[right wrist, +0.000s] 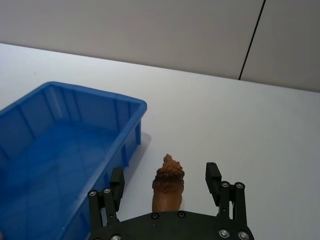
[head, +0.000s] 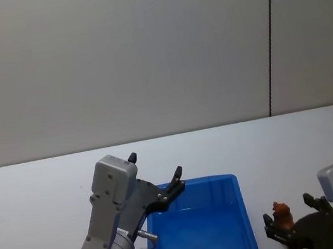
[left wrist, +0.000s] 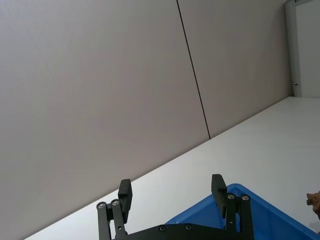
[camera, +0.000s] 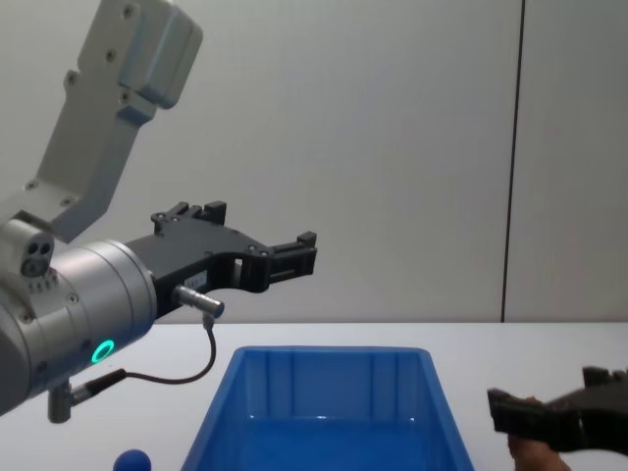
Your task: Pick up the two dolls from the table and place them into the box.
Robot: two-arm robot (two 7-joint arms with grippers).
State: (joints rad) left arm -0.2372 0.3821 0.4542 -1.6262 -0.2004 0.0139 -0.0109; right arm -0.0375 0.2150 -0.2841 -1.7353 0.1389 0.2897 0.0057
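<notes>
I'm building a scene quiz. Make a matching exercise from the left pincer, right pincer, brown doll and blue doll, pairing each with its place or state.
Things:
1. left pincer
2. right pincer
3. brown doll
4. blue doll

States:
a. on the table, left of the box
b. open and empty, raised above the box
c. upright between open fingers
d. low, right of the box, open

Pairs: 1-b, 2-d, 3-c, 4-a

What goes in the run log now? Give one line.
left gripper: open, empty, raised by box | right gripper: open, straddling upright brown doll beside box | blue doll: left of box
</notes>
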